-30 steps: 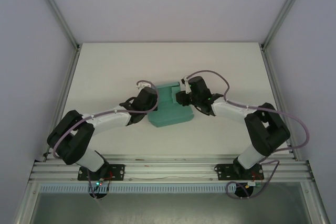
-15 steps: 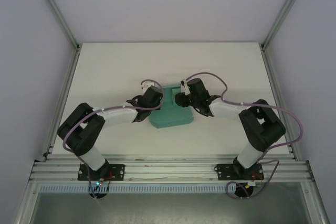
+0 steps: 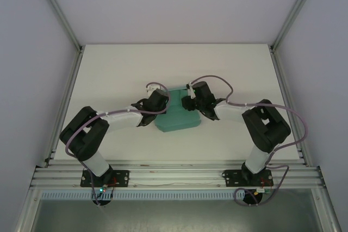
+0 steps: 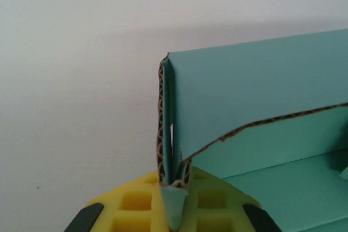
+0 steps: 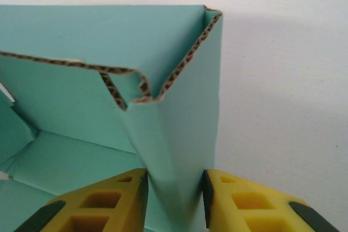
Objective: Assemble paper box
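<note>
Two grippers met on one teal-green corrugated card box (image 3: 175,120), which sat mid-table between them. We saw the left gripper (image 4: 174,191) pinched tight on the doubled left wall, its raw fluted edge upright between the yellow pads (image 4: 136,205). The right gripper (image 5: 174,188) was closing, narrowly parted, on the right wall beside its corner. Bare white table (image 3: 119,69) lay wide beyond the box and on both sides.

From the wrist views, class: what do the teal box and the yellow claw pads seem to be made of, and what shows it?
The paper box: corrugated card, matt teal face; its cut edges show a brown wavy core. The right claw pads: probably moulded plastic or rubber, matt yellow, with square recesses.
</note>
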You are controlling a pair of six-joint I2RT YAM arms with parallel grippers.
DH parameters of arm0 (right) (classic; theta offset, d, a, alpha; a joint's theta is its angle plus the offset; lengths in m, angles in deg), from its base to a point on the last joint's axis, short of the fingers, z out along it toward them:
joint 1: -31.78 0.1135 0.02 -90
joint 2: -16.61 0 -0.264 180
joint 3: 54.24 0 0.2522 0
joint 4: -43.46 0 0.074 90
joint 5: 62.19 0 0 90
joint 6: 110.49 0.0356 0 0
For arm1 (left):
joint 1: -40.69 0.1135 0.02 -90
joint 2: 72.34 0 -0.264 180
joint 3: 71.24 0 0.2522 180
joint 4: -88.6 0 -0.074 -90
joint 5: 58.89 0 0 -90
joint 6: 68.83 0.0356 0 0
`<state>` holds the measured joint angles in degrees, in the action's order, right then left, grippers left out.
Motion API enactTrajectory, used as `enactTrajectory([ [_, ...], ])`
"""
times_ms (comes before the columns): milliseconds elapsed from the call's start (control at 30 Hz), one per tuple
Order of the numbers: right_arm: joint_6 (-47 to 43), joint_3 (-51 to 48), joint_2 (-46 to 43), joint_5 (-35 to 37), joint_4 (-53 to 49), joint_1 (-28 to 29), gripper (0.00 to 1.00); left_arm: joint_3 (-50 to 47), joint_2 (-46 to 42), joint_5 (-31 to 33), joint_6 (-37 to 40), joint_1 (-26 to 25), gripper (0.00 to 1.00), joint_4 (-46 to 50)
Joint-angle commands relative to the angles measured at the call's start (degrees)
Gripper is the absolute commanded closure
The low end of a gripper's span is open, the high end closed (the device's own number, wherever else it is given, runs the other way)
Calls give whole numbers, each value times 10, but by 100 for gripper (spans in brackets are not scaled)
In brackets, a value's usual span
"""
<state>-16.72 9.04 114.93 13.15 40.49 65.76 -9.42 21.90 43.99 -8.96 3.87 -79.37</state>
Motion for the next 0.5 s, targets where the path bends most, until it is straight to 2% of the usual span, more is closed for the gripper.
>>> enactTrajectory([
  [0, 19, 22, 16, 58, -7, 4, 74, 14, 19, -12, 2, -11, 100, 11],
  [133, 78, 38, 21, 182, -54, 10, 84, 29, 25, 3, -12, -13, 100, 34],
  [233, 120, 54, 25, 321, -117, 26, 92, 35, 31, 10, -34, -14, 100, 42],
  [367, 200, 126, 75, 470, -278, 35, 92, 37, 41, -4, -46, -14, 100, 36],
  [467, 258, 159, 113, 538, -348, 35, 92, 40, 49, -7, -54, -14, 100, 37],
])
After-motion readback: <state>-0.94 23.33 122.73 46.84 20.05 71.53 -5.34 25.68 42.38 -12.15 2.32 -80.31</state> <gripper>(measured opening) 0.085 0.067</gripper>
